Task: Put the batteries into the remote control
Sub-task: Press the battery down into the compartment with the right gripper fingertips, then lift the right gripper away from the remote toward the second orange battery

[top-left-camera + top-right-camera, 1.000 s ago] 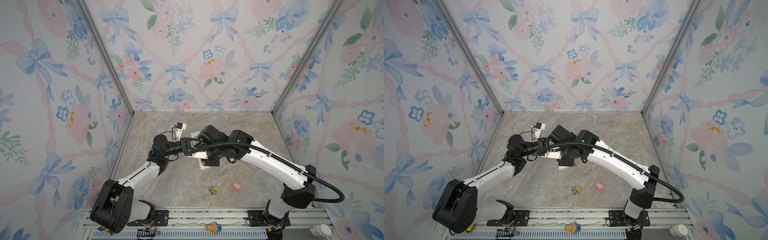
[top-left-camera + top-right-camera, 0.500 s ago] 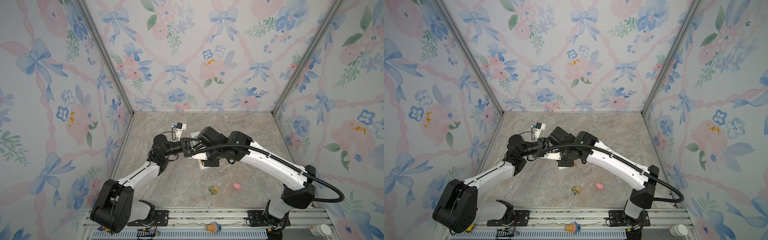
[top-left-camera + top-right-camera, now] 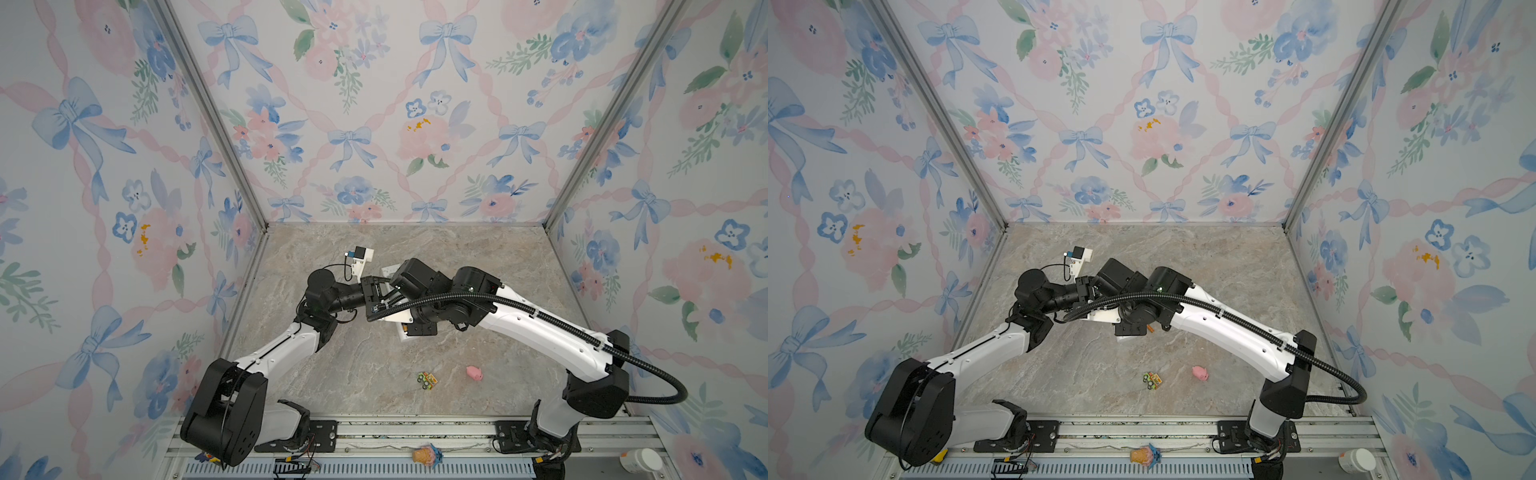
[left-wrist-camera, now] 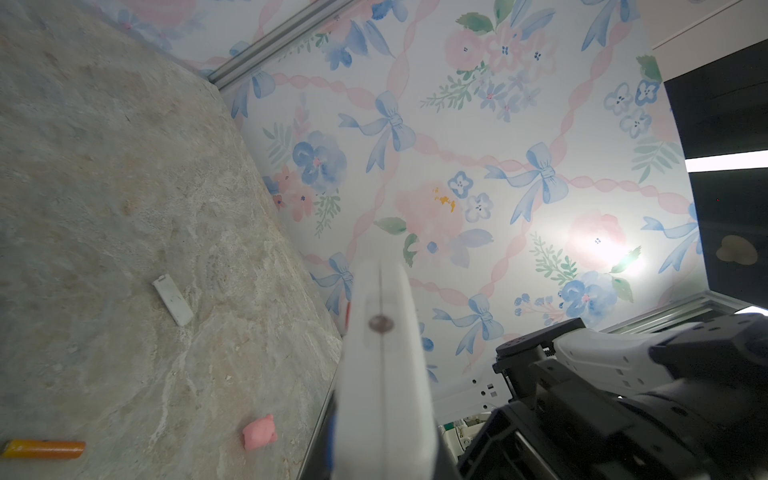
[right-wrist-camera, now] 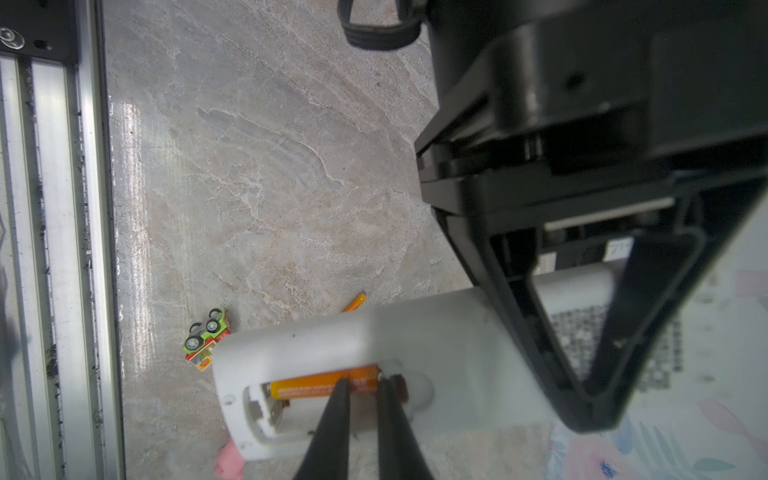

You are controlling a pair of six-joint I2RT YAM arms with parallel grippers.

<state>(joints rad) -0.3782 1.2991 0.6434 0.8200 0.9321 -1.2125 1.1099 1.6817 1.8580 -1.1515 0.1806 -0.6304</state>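
Observation:
My left gripper (image 3: 376, 291) is shut on the white remote control (image 5: 415, 332) and holds it above the table with its open battery bay facing the right wrist view. One orange battery (image 5: 307, 384) lies in the far slot of the bay. My right gripper (image 5: 362, 380) has its black fingers drawn close, only a narrow gap between them. Both tips rest on that battery near its end, and they grip nothing. The other battery (image 4: 43, 449) lies on the table, partly behind the remote in the right wrist view. In both top views the arms hide most of the remote.
The small white cover piece (image 4: 172, 300) lies flat on the marble table. A pink pig toy (image 3: 474, 372) and a green toy car (image 3: 427, 380) sit nearer the front rail. A white bottle (image 3: 640, 459) stands outside the front right corner.
The right gripper's fingers have drawn closer together over the bay. Both arms have shifted only slightly.

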